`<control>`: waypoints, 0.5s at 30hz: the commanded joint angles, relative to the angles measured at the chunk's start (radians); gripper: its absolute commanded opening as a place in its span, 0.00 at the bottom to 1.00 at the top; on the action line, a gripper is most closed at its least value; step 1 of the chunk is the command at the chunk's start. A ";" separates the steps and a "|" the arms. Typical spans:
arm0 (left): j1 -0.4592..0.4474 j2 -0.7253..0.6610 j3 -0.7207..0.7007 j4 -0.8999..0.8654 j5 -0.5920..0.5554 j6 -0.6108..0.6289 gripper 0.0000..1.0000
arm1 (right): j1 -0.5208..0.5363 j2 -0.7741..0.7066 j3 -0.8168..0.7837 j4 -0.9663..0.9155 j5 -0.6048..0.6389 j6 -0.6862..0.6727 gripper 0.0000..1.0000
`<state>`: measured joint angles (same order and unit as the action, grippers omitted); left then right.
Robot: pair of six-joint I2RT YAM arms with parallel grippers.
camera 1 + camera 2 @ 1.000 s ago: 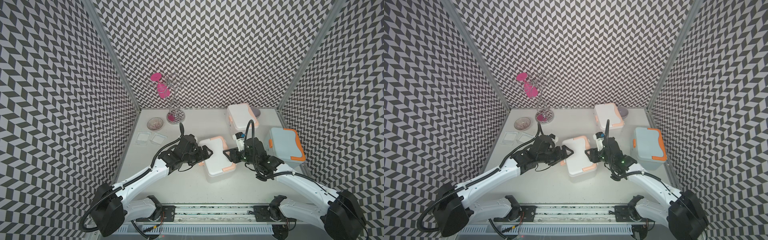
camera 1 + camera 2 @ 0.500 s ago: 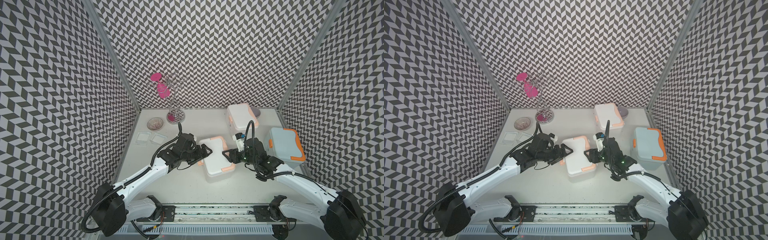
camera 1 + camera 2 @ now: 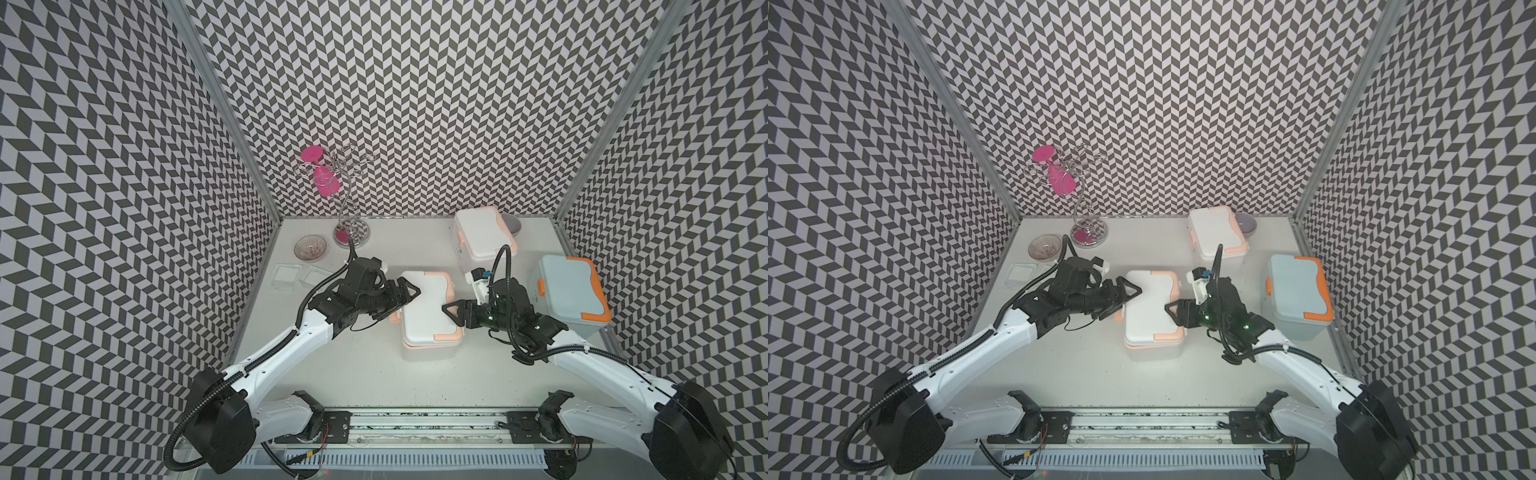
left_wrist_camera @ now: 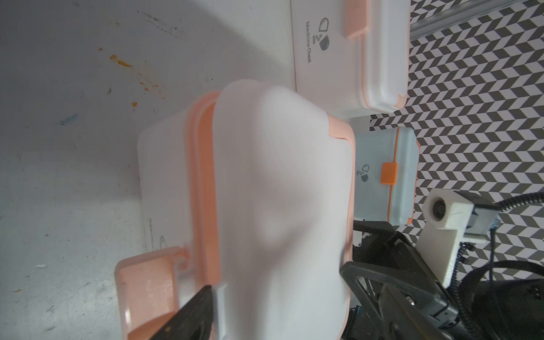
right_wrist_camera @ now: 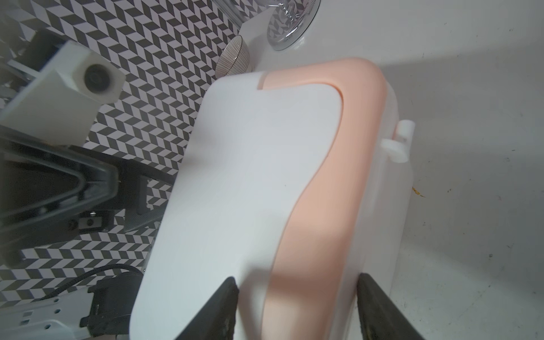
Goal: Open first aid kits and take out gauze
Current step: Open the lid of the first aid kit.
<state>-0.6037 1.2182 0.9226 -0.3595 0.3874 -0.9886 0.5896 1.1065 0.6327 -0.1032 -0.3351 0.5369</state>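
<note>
The centre first aid kit (image 3: 428, 309), white with peach trim, lies between my two grippers with its lid over its body. My left gripper (image 3: 409, 297) stands open at its left edge, one finger by the flipped-out peach latch (image 4: 147, 282) and one over the lid. My right gripper (image 5: 294, 294) is open around the kit's right edge, its fingers either side of the peach rim. A second white kit (image 3: 484, 235) sits shut at the back. The pale blue kit (image 3: 571, 295) sits shut at the right. Two clear square dishes lie on the table at the left.
A ribbed glass bowl (image 3: 310, 247) and a wire stand (image 3: 351, 232) with a pink glass are at the back left. A small grey bowl (image 3: 514, 224) sits behind the back kit. Patterned walls close in the table on three sides.
My right gripper's jaws have spread apart at the centre kit's right edge. My left gripper has shifted slightly toward the back along the kit's left edge, still open.
</note>
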 commanded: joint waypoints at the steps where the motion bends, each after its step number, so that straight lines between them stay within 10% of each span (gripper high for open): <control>1: -0.016 -0.018 0.047 0.105 0.078 -0.006 0.87 | 0.020 -0.005 0.014 -0.056 0.033 0.000 0.66; 15: -0.056 0.001 0.092 0.108 0.072 -0.009 0.87 | 0.019 -0.062 0.058 -0.053 -0.037 -0.011 0.89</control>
<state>-0.6350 1.2182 0.9707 -0.3130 0.4240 -0.9897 0.5964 1.0668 0.6621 -0.1711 -0.3073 0.5404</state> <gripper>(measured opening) 0.874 0.893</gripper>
